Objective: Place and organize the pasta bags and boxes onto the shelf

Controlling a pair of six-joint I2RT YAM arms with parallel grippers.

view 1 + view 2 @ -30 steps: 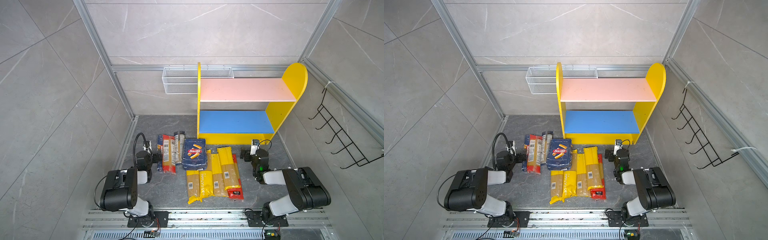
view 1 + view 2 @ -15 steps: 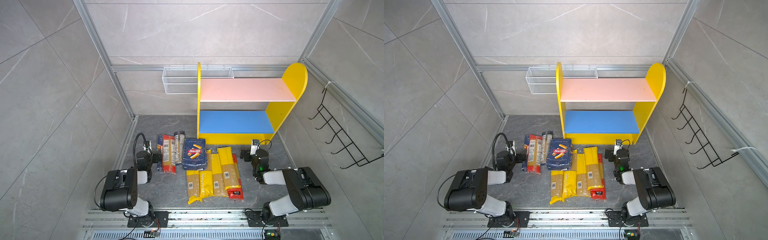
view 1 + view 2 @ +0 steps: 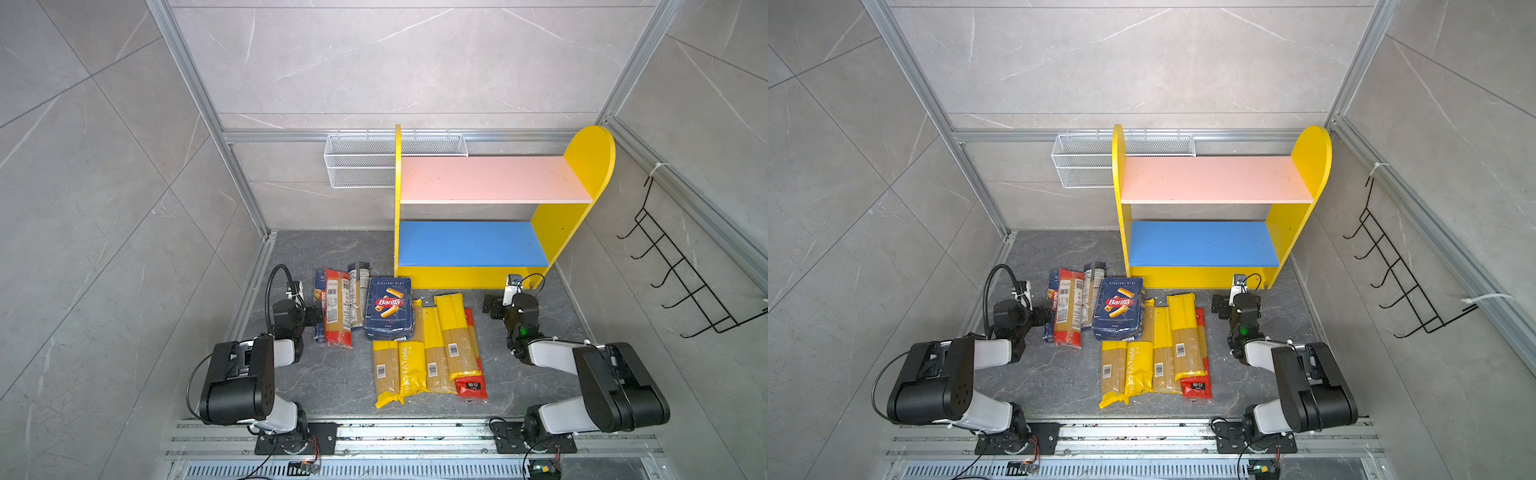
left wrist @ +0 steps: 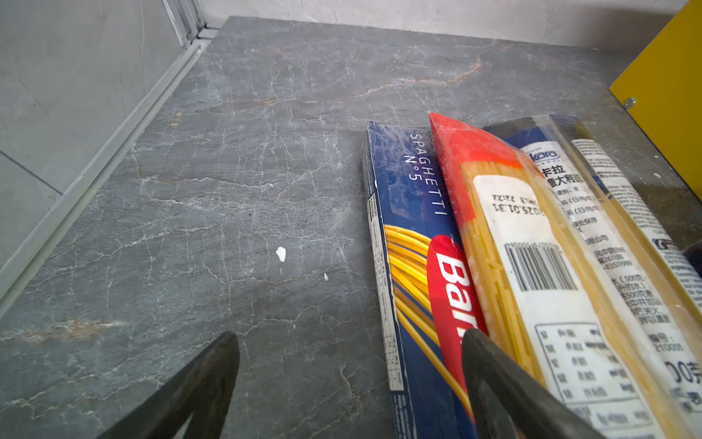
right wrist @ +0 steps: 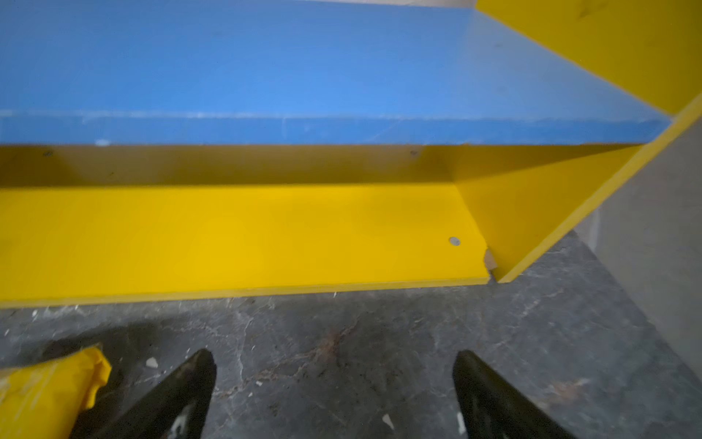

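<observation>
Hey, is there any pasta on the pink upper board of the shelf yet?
No, in a top view the pink upper board of the shelf carries nothing at all.

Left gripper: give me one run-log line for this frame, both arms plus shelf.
left gripper: open, beside spaghetti box | right gripper: open, empty, in front of shelf | shelf: no pasta on it yet

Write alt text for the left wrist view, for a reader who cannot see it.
The left gripper, jaws open, hovers low over a grey floor at the edge of a blue spaghetti box. A red-and-clear spaghetti bag lies partly over the box, a clear bag beside it, and a yellow shelf panel stands behind.
</observation>
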